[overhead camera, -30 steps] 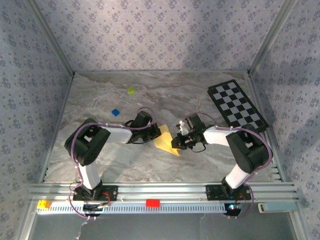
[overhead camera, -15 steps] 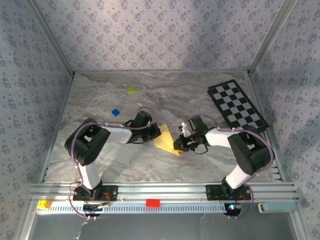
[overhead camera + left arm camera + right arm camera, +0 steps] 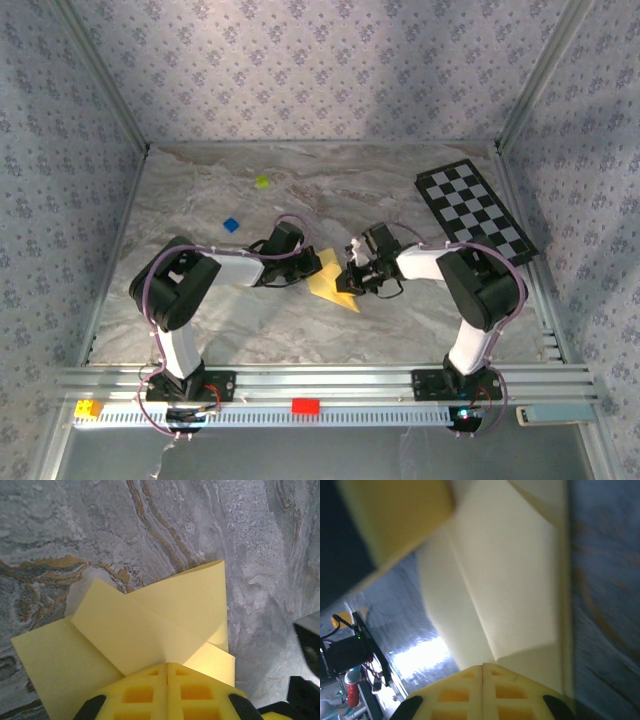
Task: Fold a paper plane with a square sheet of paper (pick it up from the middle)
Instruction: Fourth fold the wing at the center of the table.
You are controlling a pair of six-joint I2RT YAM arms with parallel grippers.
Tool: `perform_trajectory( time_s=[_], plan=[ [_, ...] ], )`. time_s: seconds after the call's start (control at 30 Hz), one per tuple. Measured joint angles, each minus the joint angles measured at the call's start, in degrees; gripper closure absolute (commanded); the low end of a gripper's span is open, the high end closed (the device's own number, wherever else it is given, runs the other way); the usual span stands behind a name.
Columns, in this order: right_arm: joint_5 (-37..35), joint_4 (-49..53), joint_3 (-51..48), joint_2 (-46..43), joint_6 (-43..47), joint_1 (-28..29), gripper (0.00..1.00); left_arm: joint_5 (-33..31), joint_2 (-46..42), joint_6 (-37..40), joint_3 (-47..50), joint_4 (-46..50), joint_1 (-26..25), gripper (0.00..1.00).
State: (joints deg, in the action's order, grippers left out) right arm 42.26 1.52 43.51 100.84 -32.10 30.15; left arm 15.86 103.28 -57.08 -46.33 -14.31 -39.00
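Near-left of the checkered board (image 3: 475, 208), the part-folded square sheet of paper (image 3: 333, 280) sits between left gripper (image 3: 306, 264) and right gripper (image 3: 352, 281), both jaws closed with tips at its edges, a fold judged in hand; next, the crease wants firm pressing without shifting the layers.

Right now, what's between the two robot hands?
The folded yellow paper lies between the left gripper and right gripper, seen from the top camera.
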Motion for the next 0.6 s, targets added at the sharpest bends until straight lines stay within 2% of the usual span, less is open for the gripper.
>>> perform_trajectory(
  time_s=[0.13,0.37,0.6],
  plan=[
    [0.81,-2.19,-2.54,-1.53,-0.02,-0.79,0.94,0.02,0.0,0.02,0.0,0.0,0.0,1.0],
    [0.61,-0.37,-6.99,-7.87,0.15,-1.92,0.93,-0.02,0.0,0.02,0.0,0.0,0.0,1.0],
    [1.07,-0.26,-10.23,-8.59,0.66,-3.58,0.92,0.0,0.0,0.02,0.0,0.02,0.0,1.0]
  ],
)
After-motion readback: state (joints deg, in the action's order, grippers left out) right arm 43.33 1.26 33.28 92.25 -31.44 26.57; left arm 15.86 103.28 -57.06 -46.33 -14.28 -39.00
